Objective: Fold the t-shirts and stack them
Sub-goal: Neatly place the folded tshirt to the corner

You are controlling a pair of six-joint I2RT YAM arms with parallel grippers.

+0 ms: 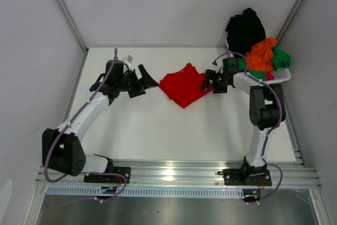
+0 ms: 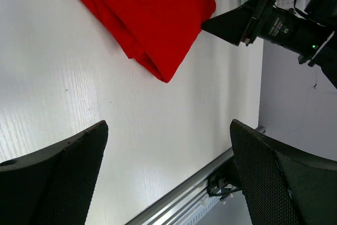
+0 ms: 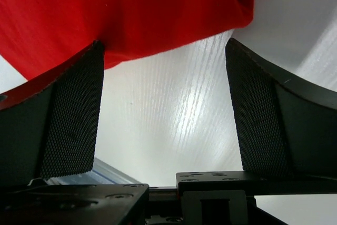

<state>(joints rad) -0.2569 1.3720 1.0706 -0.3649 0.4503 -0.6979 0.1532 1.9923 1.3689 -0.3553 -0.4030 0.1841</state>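
White wood-grain bench [image 1: 158, 130] fills a pale-walled booth with grey metal rails in its corners. At mid-bench lies the red t-shirt [image 1: 181, 85], soft and matte, folded into a rough diamond with doubled edges. At the back right, a perforated white basket [image 1: 285, 74], mostly hidden, holds the crumpled black shirt [image 1: 245, 27], orange shirt [image 1: 261, 54] and green shirt [image 1: 282, 57]. The left jaws stand wide apart, just left of the red t-shirt. The right jaws, also apart, straddle its right edge, with one mesh-textured tip above the cloth.
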